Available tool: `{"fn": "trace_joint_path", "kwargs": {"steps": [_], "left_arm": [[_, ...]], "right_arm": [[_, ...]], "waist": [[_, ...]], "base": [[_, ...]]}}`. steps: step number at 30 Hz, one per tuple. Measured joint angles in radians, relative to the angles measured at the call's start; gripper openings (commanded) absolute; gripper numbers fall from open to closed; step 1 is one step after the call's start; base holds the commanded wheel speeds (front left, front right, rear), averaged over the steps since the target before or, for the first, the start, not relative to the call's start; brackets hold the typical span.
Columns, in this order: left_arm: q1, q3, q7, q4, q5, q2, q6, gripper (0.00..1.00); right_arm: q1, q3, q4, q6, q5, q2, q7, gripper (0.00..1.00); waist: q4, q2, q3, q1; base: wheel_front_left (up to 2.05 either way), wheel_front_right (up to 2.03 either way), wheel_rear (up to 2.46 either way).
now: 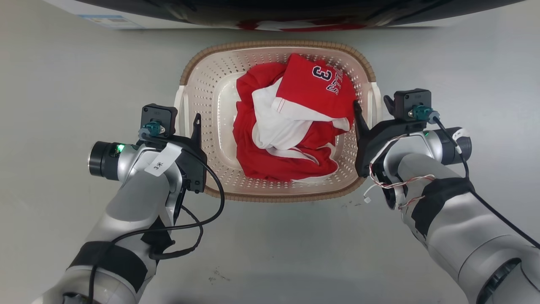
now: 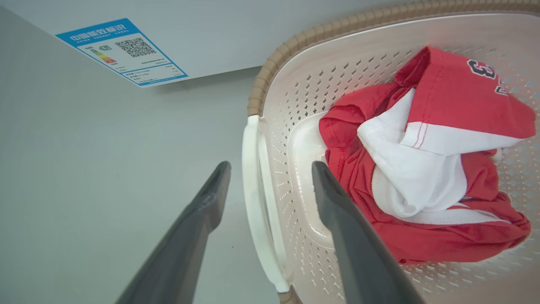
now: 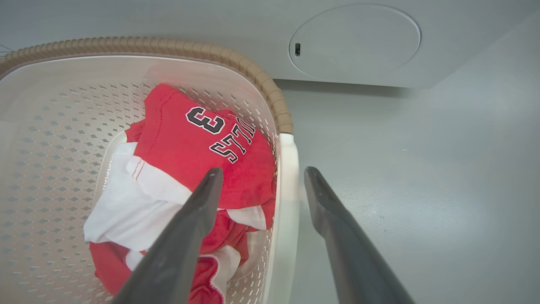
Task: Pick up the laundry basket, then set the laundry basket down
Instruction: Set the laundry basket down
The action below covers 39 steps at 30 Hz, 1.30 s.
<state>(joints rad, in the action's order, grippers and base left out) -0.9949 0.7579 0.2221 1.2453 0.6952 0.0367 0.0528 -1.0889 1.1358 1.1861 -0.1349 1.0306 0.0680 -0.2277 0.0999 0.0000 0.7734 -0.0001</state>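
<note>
Grey floor [image 1: 76,84], laundry basket [image 1: 202,84] holding a red jersey [image 1: 312,88].
Left gripper [image 2: 270,171] and right gripper [image 3: 262,172] both spread apart, each straddling a white side handle [image 2: 253,202].

We see a white appliance [image 1: 177,21] across the far side of the grey floor [image 1: 63,84]. On its front, toward the left end, sits a blue-and-white energy label [image 2: 122,51] with a QR code. Toward its right end we make out a round, flush panel [image 3: 355,40]. Just in front of the appliance lies a bunched red-and-white jersey [image 1: 291,126], its dark number 3 [image 1: 322,74] facing up. Well away from the appliance, a few dark specks [image 1: 217,276] dot the floor.
</note>
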Motion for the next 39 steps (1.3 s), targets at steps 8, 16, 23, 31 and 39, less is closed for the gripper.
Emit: {"fn": "trace_joint_path", "kwargs": {"steps": [8,16,23,31,39], "left_arm": [[0.014,-0.003,0.010,0.004,0.007,0.000,-0.001,1.00],[0.040,-0.005,0.019,0.007,0.007,0.000,-0.010,1.00],[0.072,-0.027,0.027,-0.004,0.032,0.000,-0.019,1.00],[0.149,-0.068,0.028,-0.065,0.039,0.017,-0.010,1.00],[0.256,-0.123,0.028,-0.156,0.040,0.039,0.019,1.00]], "right_arm": [[0.037,-0.001,0.009,0.000,0.010,-0.002,-0.002,1.00],[0.039,-0.002,-0.013,0.000,0.012,-0.002,-0.012,1.00],[0.065,-0.019,-0.018,0.000,0.012,-0.004,-0.021,1.00],[0.092,-0.069,-0.054,0.004,0.012,-0.005,-0.021,1.00],[0.161,-0.124,-0.114,0.009,-0.016,0.008,-0.021,1.00]], "waist": [[-0.007,0.0000,-0.046,0.0000],[-0.015,0.0000,-0.107,0.0000],[-0.021,0.0000,-0.183,0.0000],[-0.030,-0.0001,-0.291,-0.0001],[-0.041,-0.0001,-0.407,0.0000]], "base": [[0.00,0.00,0.00],[0.00,0.00,0.00],[0.00,0.00,0.00],[0.00,0.00,0.00],[0.00,0.00,0.00]]}}
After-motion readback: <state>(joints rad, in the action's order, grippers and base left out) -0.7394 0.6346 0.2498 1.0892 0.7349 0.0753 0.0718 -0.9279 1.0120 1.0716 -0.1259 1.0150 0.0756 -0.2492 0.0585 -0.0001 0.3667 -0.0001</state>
